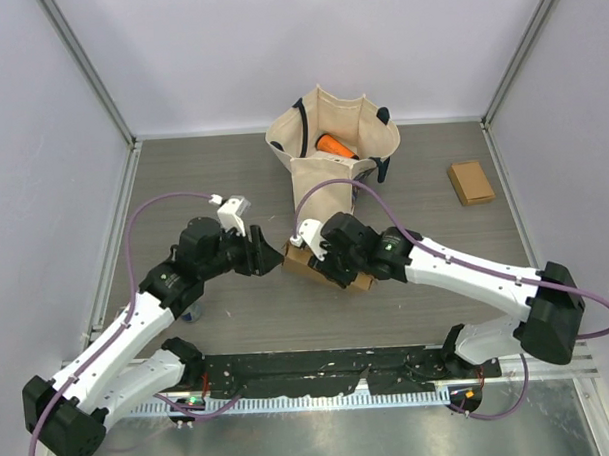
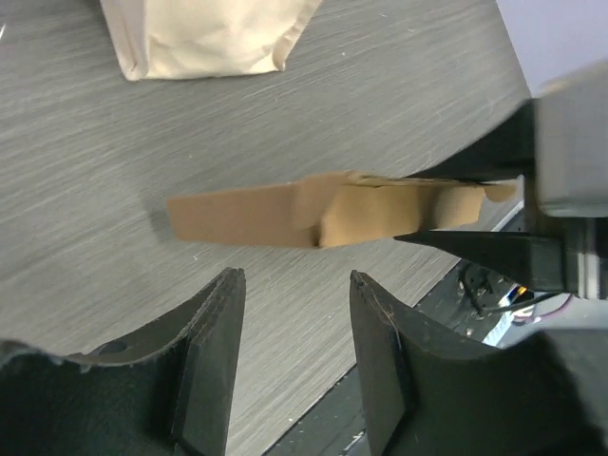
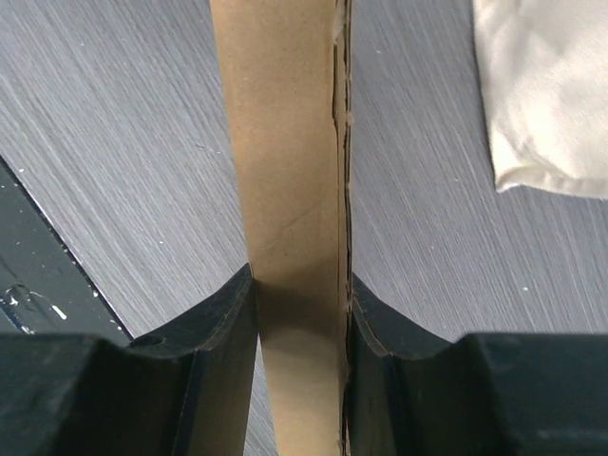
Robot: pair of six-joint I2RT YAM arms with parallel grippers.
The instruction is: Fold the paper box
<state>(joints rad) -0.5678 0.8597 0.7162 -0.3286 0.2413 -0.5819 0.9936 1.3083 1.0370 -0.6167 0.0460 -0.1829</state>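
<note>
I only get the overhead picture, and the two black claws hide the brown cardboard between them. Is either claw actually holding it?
Observer: Yes. The right wrist view shows the right gripper shut on the paper box, one finger on each face.
Visitor: And the other claw?
Observer: The left gripper is open with nothing in it; the box lies ahead of it.
Visitor: What does its loose end look like?
Observer: In the left wrist view a single flat flap sticks out there, away from the right gripper.
</note>
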